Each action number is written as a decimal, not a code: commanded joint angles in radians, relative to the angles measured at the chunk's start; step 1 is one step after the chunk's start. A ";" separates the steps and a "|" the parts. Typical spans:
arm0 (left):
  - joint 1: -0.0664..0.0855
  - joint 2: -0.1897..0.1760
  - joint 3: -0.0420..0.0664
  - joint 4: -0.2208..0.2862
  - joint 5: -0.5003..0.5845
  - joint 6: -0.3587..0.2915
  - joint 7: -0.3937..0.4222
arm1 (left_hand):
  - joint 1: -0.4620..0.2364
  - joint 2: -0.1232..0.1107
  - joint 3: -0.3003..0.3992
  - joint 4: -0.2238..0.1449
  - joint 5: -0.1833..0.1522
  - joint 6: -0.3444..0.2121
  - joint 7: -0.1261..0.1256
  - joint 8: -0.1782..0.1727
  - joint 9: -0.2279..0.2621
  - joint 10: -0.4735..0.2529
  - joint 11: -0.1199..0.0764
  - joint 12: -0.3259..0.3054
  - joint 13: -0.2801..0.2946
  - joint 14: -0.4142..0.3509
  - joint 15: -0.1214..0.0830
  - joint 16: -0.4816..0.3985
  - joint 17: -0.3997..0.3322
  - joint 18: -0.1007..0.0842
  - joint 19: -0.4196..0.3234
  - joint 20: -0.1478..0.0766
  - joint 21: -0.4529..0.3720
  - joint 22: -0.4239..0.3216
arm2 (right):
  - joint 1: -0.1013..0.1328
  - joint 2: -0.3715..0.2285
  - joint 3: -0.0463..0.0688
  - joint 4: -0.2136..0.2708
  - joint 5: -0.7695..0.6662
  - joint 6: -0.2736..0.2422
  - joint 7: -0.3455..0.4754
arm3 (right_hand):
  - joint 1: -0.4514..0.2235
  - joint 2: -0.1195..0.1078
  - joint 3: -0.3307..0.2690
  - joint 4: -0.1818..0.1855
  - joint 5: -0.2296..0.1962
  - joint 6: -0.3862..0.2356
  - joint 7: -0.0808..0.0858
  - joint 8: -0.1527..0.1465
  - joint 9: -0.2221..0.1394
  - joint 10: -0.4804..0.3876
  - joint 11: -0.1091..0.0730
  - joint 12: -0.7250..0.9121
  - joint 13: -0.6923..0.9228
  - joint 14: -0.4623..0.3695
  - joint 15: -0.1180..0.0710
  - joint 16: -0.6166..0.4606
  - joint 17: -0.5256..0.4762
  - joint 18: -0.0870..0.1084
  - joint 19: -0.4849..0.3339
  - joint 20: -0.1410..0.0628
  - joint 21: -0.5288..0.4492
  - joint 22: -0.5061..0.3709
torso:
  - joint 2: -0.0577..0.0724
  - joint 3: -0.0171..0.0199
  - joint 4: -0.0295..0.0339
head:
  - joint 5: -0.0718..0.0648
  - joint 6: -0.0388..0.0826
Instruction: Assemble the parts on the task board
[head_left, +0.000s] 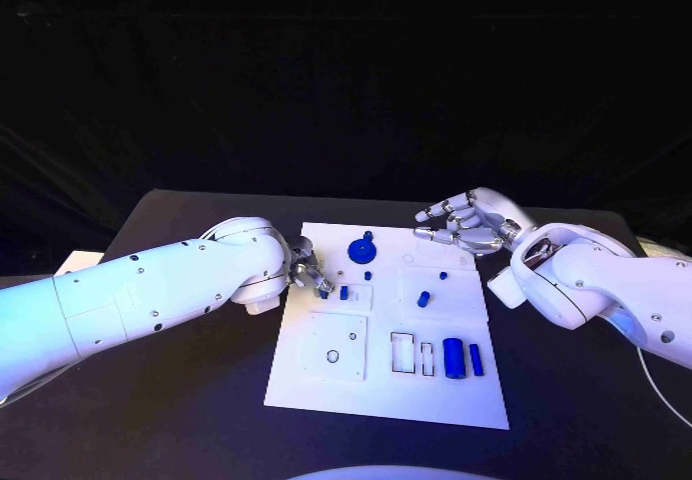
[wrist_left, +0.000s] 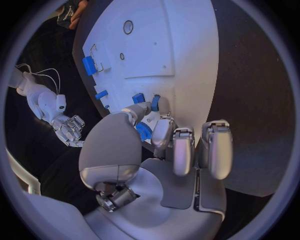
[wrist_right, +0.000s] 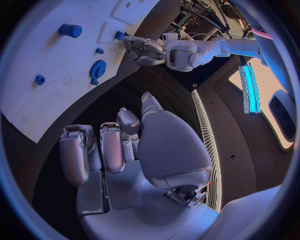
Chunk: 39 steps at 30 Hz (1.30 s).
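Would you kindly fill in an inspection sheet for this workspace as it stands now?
Surface: black table, bare around the board.
Job's things: white task board in the middle; blue gear near its far edge; two blue cylinders side by side near its front right; small blue pieces mid-board.
Clutter: nothing seen.
Hands: left hand over the board's left edge, fingers at a small blue piece, hold unclear; right hand off the board's far right corner, fingers apart, holding nothing.
Cables: thin pale cable by the right arm.
Surroundings: dark backdrop.
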 joint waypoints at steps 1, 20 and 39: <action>-0.009 0.009 -0.007 0.000 0.013 0.042 -0.010 | -0.010 0.002 -0.008 0.002 -0.002 -0.001 -0.002 -0.003 -0.001 0.003 -0.003 0.004 0.002 0.107 -0.006 0.003 0.263 -0.011 0.082 -0.007 0.003 0.225 | 0.000 0.000 0.000 0.002 -0.006 0.011 0.003 | -0.001 0.009 -0.004 0.000 0.004 0.006 0.001 0.002 0.001 0.002 -0.005 0.003 -0.001 0.050 -0.002 -0.005 0.010 0.010 -0.007 0.003 -0.004 0.114 | 0.000 -0.0001 0.0003 | -0.001 -0.002; -0.009 0.014 -0.007 -0.009 0.009 0.053 -0.018 | -0.056 -0.013 -0.136 0.059 -0.003 0.021 -0.007 -0.005 -0.005 0.011 -0.006 0.021 0.021 0.107 -0.008 0.003 0.263 -0.012 0.084 -0.009 0.005 0.229 | 0.000 -0.001 0.000 0.002 -0.007 0.010 0.003 | -0.001 0.009 -0.005 -0.001 0.006 0.006 0.001 0.002 0.001 0.001 -0.005 0.003 -0.002 0.049 -0.002 -0.006 0.008 0.010 -0.008 0.003 -0.005 0.112 | -0.001 -0.0008 0.0010 | -0.002 -0.003; -0.010 -0.005 -0.005 0.007 -0.017 -0.002 -0.012 | -0.056 0.015 -0.304 0.134 -0.004 0.033 -0.008 -0.002 -0.004 0.018 -0.007 0.033 0.035 0.107 -0.009 0.003 0.263 -0.014 0.088 -0.010 0.011 0.236 | 0.000 0.000 0.000 -0.002 -0.007 0.011 0.005 | 0.000 0.009 -0.007 -0.001 0.007 0.006 0.001 0.002 0.001 0.000 -0.005 0.001 -0.003 0.049 -0.002 -0.009 0.005 0.011 -0.011 0.002 -0.006 0.109 | 0.000 -0.0019 0.0010 | -0.004 -0.002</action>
